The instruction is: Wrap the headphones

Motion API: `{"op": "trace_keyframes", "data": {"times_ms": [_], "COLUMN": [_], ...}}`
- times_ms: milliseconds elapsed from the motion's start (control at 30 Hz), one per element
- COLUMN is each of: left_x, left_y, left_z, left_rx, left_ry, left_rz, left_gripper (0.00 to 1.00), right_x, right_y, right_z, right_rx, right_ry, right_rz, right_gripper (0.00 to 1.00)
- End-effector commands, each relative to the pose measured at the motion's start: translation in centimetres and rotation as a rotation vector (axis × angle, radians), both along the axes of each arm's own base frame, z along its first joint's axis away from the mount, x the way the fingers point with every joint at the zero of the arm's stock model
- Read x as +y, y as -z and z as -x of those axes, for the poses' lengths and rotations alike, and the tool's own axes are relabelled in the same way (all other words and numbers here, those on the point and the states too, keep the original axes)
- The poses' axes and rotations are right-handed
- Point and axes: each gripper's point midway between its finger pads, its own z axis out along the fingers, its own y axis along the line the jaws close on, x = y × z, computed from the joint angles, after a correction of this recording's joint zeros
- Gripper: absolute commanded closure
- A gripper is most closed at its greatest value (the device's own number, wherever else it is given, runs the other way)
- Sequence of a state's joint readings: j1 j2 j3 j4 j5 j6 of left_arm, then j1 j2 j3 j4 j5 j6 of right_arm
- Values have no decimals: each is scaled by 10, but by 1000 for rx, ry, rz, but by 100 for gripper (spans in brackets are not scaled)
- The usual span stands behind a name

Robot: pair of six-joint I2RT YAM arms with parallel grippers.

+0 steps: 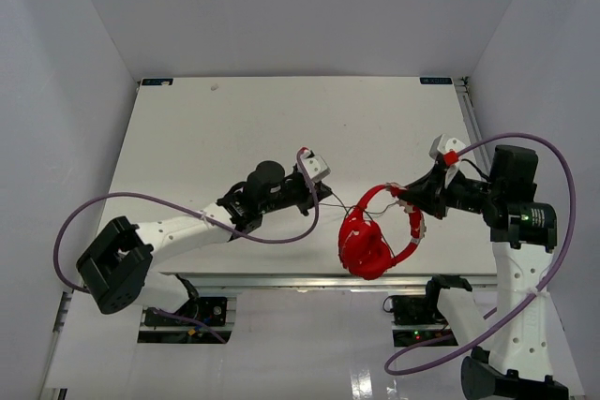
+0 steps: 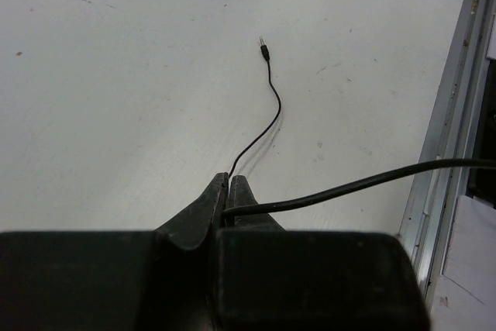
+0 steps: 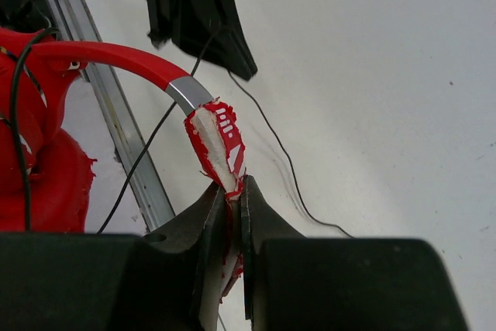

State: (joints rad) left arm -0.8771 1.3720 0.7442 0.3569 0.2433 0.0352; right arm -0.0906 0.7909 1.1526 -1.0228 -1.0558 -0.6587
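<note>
The red headphones [image 1: 367, 243] hang over the table's near edge, cups low, headband [image 1: 412, 231] arching up to the right. My right gripper [image 1: 410, 196] is shut on the headband's worn red and white padding [image 3: 221, 141]; the red cups [image 3: 35, 168] show at the left of the right wrist view. My left gripper [image 1: 323, 192] is shut on the thin dark cord [image 2: 260, 133]. The cord's free end runs ahead to the small plug [image 2: 264, 50] lying on the table. The other length [image 2: 364, 184] leads right toward the headphones.
The white table [image 1: 281, 128] is walled on three sides. A metal rail [image 1: 309, 280] runs along the near edge under the headphones. Thick purple cables [image 1: 281, 236] loop off both arms.
</note>
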Motion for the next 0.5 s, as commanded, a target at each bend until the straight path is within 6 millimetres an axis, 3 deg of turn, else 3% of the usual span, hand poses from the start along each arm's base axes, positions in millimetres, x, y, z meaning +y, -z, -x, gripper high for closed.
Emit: {"op": "trace_keyframes", "data": {"times_ms": [0,100,467], "left_x": [12,4,-22], "left_y": [-16,-35,-42], "left_z": [7,9,40], "left_rx": [145,209,593], "left_ry": [19,56,186], "left_rz": [-57,-71,-157], "left_gripper": [100,100,100], "right_x": [-13,-21,-65], "right_y": [29,42,51], "right_z": [-4,-11,-61], "right_rx": [-32,-55,-164], "right_ry": [41,70,310], "right_rz": [110,163,340], "right_gripper": [92,92,92]}}
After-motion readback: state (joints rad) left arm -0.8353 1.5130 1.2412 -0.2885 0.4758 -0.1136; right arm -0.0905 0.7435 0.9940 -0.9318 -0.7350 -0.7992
